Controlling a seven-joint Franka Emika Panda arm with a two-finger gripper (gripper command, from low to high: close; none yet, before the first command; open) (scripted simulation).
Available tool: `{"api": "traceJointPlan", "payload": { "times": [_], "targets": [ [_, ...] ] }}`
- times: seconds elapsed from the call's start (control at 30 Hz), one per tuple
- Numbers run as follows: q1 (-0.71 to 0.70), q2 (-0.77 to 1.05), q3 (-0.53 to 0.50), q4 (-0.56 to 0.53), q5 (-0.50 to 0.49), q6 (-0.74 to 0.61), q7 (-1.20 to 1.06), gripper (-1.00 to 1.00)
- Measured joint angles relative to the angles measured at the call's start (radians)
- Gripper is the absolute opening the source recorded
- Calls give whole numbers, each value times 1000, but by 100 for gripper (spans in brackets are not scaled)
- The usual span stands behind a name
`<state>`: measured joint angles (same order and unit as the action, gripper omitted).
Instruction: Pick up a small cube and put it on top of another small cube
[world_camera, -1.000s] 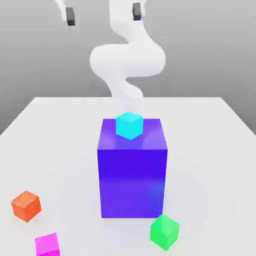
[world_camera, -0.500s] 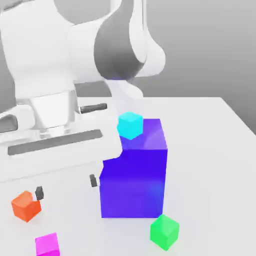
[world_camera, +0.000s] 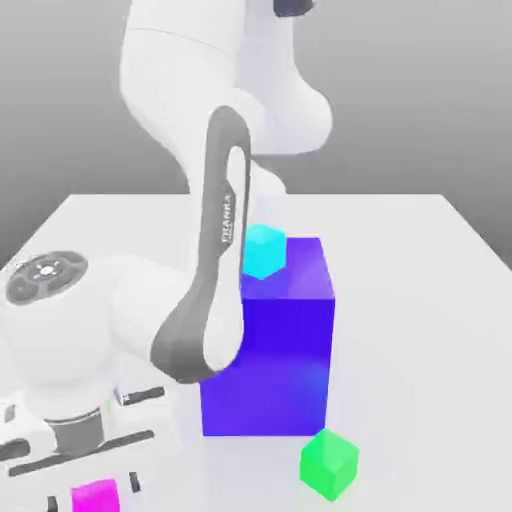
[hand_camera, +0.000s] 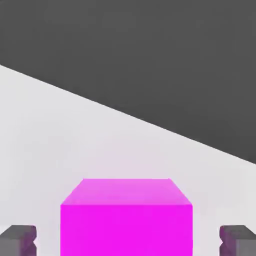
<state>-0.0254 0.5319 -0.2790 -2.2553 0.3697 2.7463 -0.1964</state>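
White arm (world_camera: 215, 300) folded low, hand (world_camera: 92, 494) down at bench (world_camera: 420, 300) level near the front corner on the exterior view's left, straddling magenta small cube (world_camera: 96, 496). From hand view: dark fingertips (hand_camera: 18, 240) either side of magenta small cube (hand_camera: 127, 220), visible gap on both sides, so released, nothing gripped. Cube flat on bench. Green small cube (world_camera: 329, 464) well apart toward the exterior view's right, just in front of big blue-violet block (world_camera: 268, 370). Cyan cube (world_camera: 263, 251) atop the block, near the middle.
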Motion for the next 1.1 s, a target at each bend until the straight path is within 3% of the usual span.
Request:
{"api": "traceJointPlan", "payload": {
  "times": [0.13, 0.3, 0.63, 0.8, 0.83, 1.1],
  "targets": [
    [-1, 1, 1, 0, 0, 0, 0, -100],
    [77, -156, -62, -52, -97, -107, 76, -100],
    [382, -431, 89, -277, -316, -124, 298, -100],
    [385, -306, 132, -288, -279, 18, 276, -100],
    [381, -286, 138, -287, -271, 37, 270, 100],
    [384, -314, 133, -289, -283, 13, 279, 100]
  ]
}}
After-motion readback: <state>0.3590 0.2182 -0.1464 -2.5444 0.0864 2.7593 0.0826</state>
